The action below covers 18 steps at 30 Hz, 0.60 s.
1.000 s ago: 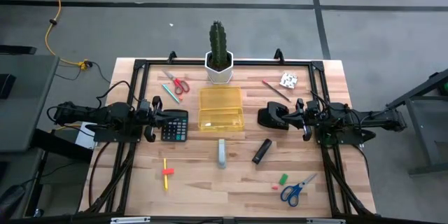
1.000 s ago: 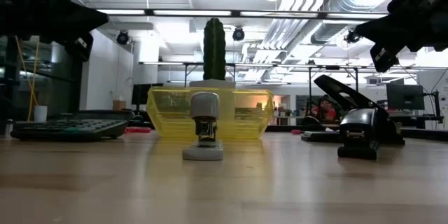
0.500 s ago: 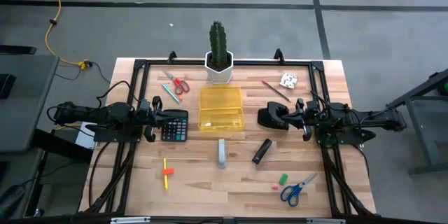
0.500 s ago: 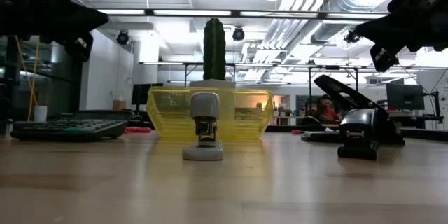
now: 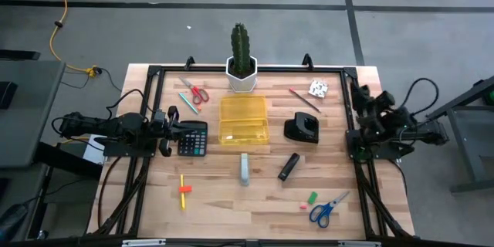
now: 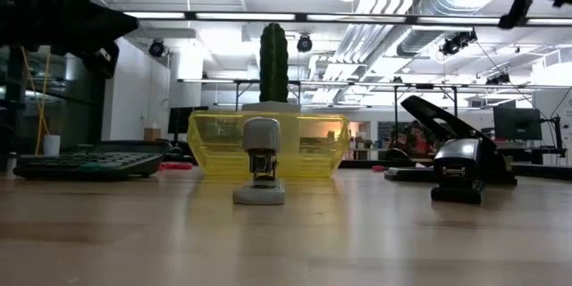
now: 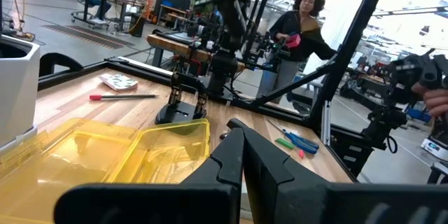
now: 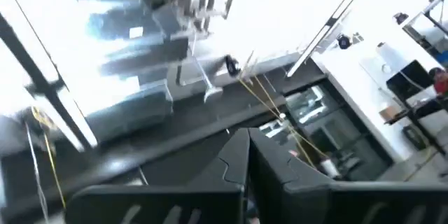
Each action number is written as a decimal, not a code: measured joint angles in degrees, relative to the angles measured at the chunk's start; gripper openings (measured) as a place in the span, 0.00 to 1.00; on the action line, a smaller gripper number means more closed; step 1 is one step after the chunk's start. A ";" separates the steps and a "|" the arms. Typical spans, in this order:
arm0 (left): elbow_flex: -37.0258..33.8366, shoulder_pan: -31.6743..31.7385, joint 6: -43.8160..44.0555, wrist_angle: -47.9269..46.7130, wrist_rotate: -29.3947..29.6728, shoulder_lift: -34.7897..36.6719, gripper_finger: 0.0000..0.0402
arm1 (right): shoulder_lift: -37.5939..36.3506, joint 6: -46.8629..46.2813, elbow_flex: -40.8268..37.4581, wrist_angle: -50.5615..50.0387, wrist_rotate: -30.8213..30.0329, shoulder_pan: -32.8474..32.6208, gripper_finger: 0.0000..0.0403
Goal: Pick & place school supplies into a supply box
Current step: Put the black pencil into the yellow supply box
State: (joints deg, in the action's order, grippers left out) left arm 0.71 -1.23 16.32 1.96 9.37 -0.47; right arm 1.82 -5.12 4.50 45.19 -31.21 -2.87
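— Fingers first: the left gripper [image 7: 241, 155] is clenched with nothing between its tips, hanging over the black calculator [image 5: 192, 138] at the table's left. The right gripper [image 8: 246, 155] is pinched together and empty too, folded at the right edge and tilted toward the ceiling.

— Where do the supplies lie?

— Scattered on the table. Red-handled scissors [image 5: 197, 92] sit near the far left corner; blue-handled scissors [image 5: 325, 210] lie at the near right beside a green eraser [image 5: 312, 197]. A yellow pencil [image 5: 184, 191] with an orange piece rests near left. The supply box [image 5: 244, 119] sits mid-table, just in front of the cactus pot [image 5: 241, 75], and looks empty.

— How would they handle?

— My guess: all light and stiff. Pencils could roll, so pinch across the middle of the shaft. Scissors lie flat; the pivot where blades meet handles seems the surest hold. Erasers are tiny, needing a low, centred pinch.
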 joint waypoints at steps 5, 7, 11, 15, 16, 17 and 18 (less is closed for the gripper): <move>-0.01 0.01 0.00 0.01 0.00 0.00 0.00 | 10.36 1.50 10.63 -14.21 -1.76 0.00 0.00; 0.00 0.01 0.02 0.00 0.00 0.00 0.00 | 15.69 2.71 15.03 -20.52 -2.28 0.00 0.00; 0.00 0.01 0.05 1.04 0.13 0.00 0.00 | 24.16 2.06 21.95 -33.99 -2.84 0.00 0.00; 0.00 0.01 2.52 5.37 0.17 -0.02 0.00 | 29.12 -2.82 25.73 -40.28 -2.84 -0.02 0.00; 0.00 0.00 4.04 7.40 0.22 0.00 0.00 | 29.89 -4.28 25.95 -40.07 -2.85 -0.02 0.00; 0.00 0.01 5.49 9.46 0.64 0.02 0.00 | 30.51 -5.68 25.95 -39.79 -2.86 -0.02 0.00; 0.00 0.00 6.61 11.20 1.74 0.01 0.00 | 31.03 -7.09 25.95 -39.35 -2.84 -0.02 0.00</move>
State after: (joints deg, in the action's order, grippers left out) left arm 0.71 -1.23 22.93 13.16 11.10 -0.46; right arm 32.86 -12.21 30.46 5.84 -34.04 -2.90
